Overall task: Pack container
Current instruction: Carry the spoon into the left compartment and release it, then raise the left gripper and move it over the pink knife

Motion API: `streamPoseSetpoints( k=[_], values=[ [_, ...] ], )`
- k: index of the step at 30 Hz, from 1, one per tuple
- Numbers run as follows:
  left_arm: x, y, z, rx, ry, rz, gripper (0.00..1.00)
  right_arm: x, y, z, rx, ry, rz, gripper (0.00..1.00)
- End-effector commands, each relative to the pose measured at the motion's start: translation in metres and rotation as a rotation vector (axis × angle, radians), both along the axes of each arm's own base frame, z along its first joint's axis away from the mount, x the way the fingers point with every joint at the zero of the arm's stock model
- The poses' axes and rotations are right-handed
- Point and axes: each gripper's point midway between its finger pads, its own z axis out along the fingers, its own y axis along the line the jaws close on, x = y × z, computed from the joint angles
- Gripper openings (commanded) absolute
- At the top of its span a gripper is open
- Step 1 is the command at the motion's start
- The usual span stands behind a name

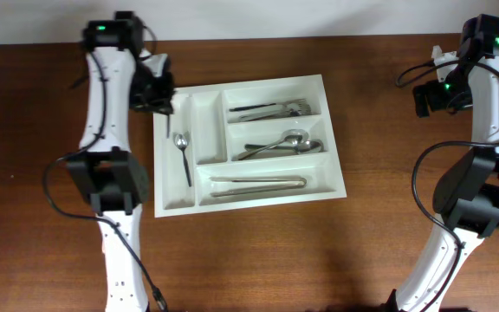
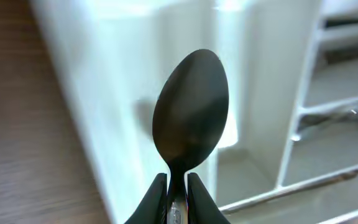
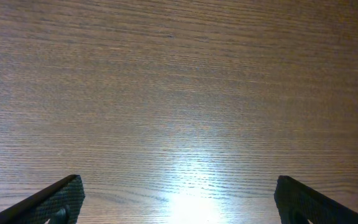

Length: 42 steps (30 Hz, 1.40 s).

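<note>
Spoon [image 2: 191, 112] pinched in left claw [image 2: 178, 186] at ten o'clock of container [image 1: 208, 130]; next, lower and release; right claw [image 3: 178, 190] spread.

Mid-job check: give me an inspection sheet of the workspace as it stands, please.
Surface: brown wooden table.
Job's things: white container at centre; forks, spoons and long utensils in its three long compartments, a small spoon in the leftmost narrow one.
Clutter: nothing seen.
Grippers: left gripper shut on a spoon above the container's far left corner; right gripper open over bare table.
Cables: black cables loop beside both arms, off the container.
Surroundings: pale wall strip beyond the far edge.
</note>
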Motion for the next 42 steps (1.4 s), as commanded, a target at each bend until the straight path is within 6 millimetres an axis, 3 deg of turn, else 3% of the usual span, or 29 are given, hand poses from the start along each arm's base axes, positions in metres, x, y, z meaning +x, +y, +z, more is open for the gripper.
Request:
streamPoseSetpoints(
  k=[1,15,29,34,42],
  values=[
    [0.0,-0.011,0.003,0.04,-0.024,-0.054,0.07,0.001,-0.001,0.017,-0.005,-0.041,-0.002,0.99],
    [0.0,-0.001,0.0,0.126,-0.007,0.022,0.07,0.002,-0.001,0.017,-0.005,-0.041,-0.002,0.99],
    [-0.014,0.005,-0.022,0.162,0.086,0.041,0.07,0.001,-0.001,0.017,-0.005,-0.041,-0.001,0.99],
    [-0.014,0.005,-0.022,0.162,0.086,0.042,0.2,0.001,-0.001,0.017,-0.005,-0.041,-0.002,0.99],
    [-0.014,0.005,-0.022,0.162,0.085,0.042,0.21,0.001,-0.001,0.017,-0.005,-0.041,-0.002,0.99]
  ],
)
